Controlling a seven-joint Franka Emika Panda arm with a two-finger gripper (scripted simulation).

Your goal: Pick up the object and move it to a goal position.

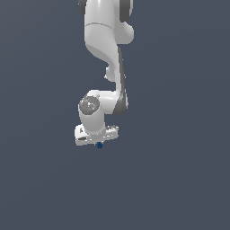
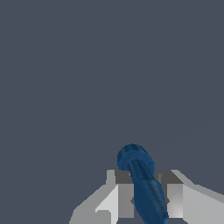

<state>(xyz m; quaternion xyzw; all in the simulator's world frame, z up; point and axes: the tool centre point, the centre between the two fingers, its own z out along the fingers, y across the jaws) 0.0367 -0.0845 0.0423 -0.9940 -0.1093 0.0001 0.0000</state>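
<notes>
The object (image 1: 99, 144) is a tiny dark blue item that peeks out just under my white gripper (image 1: 98, 140) in the exterior view. In the wrist view the object (image 2: 142, 179) is a dark blue elongated piece with a rounded knob at its far end. It sits between the two grey fingers (image 2: 125, 192), and my gripper (image 2: 146, 197) is shut on it. The arm (image 1: 105, 49) reaches down from the top of the exterior view. No goal marker shows in either view.
A plain dark grey surface (image 1: 179, 179) fills both views. Nothing else stands on it in view.
</notes>
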